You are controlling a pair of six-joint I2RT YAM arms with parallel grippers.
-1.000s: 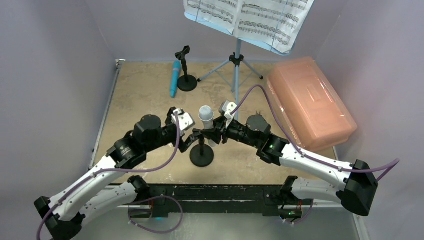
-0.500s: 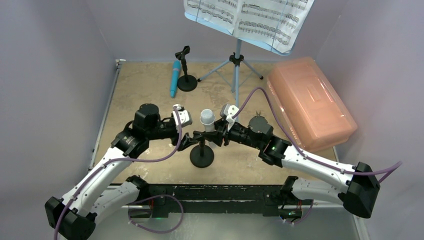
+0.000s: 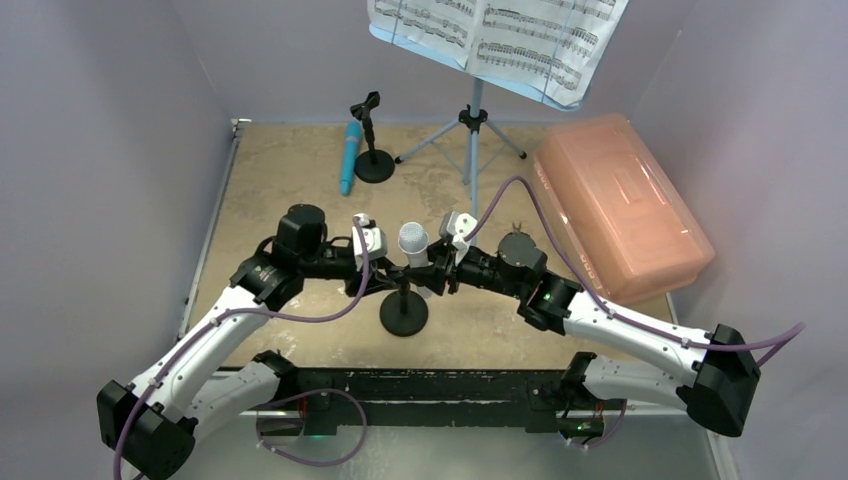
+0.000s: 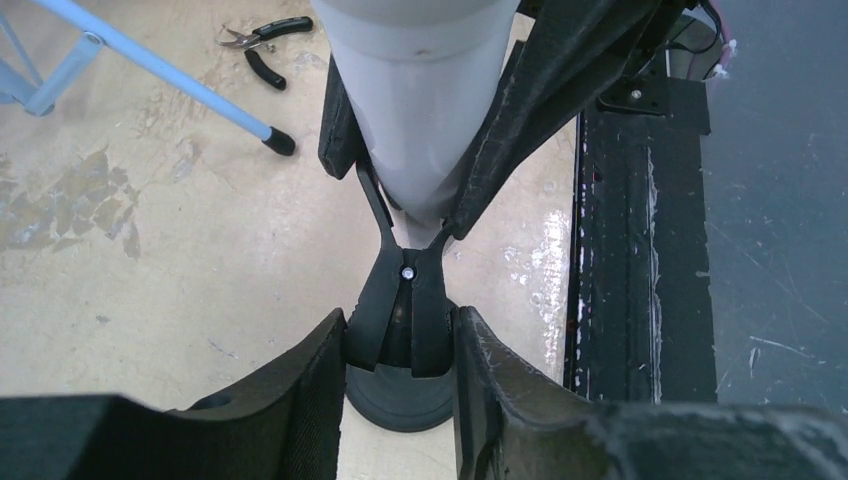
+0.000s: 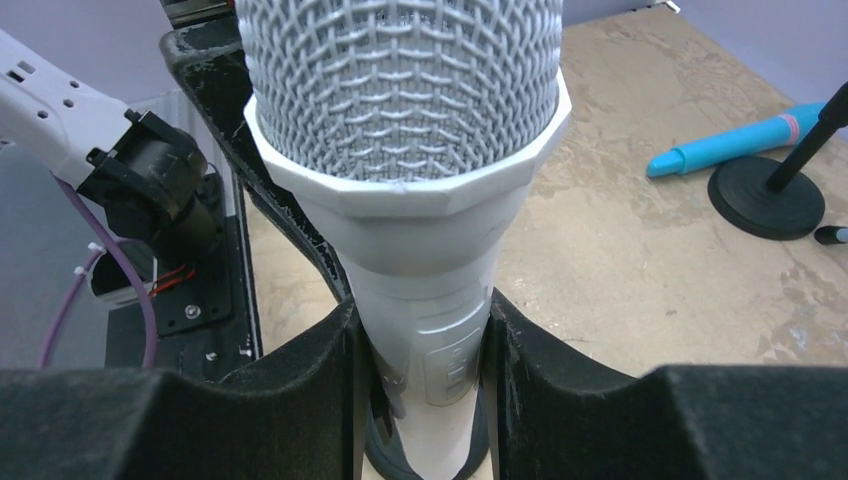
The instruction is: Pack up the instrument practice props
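white microphone (image 3: pixel 413 240) stands upright in the near mic holder (image 3: pixel 404 312), middle of the counter (image 3: pixel 270 200) | left pincer (image 4: pixel 400 385) pinches the holder's clip neck, both fingers touching it | right pincer (image 5: pixel 420 390) pinches the microphone's body tight, below its head | blue microphone (image 3: pixel 349 157) lies far left, beside the far mic holder (image 3: pixel 373 163)

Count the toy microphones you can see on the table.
2. The white microphone stands upright in the near mic holder; the blue microphone lies flat beside the far mic holder. The pink box could hide more.
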